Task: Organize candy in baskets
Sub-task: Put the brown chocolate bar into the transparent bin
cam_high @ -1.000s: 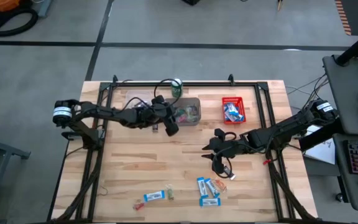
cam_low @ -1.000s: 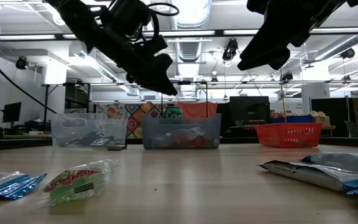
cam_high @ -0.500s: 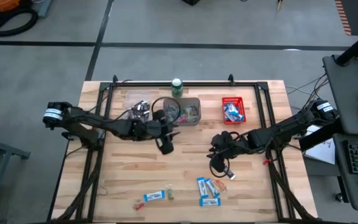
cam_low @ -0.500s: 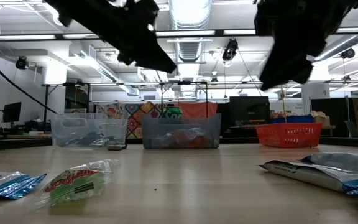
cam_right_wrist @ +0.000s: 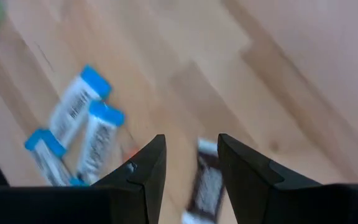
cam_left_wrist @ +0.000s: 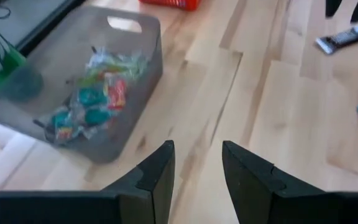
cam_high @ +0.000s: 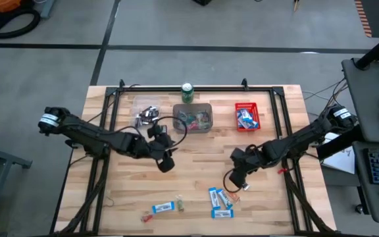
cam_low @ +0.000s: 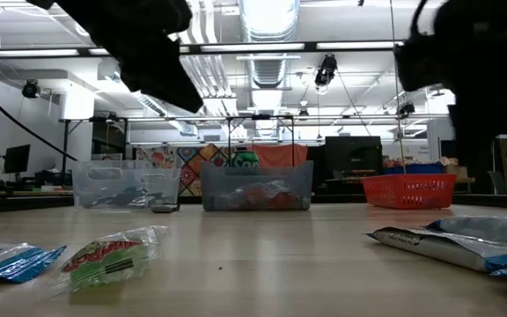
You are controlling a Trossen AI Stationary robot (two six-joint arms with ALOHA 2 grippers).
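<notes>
Both pincers (cam_high: 166, 163) (cam_high: 237, 179) empty, above table (cam_high: 196, 178)

My arms hang dark across the top. Far across the table (cam_low: 262, 251) stand a clear basket (cam_low: 123, 185), a grey basket (cam_low: 257, 187) and a red basket (cam_low: 409, 189). Near me lie wrapped candy (cam_low: 113, 254) and what may be blue-and-white bars (cam_low: 451, 239).

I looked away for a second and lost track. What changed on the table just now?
The left tool drew back from over the grey basket toward the table's middle, empty. The right tool slid nearer the loose candy, now open above a dark bar. Nothing was picked up or dropped; the baskets, can and sweets stayed put.
</notes>
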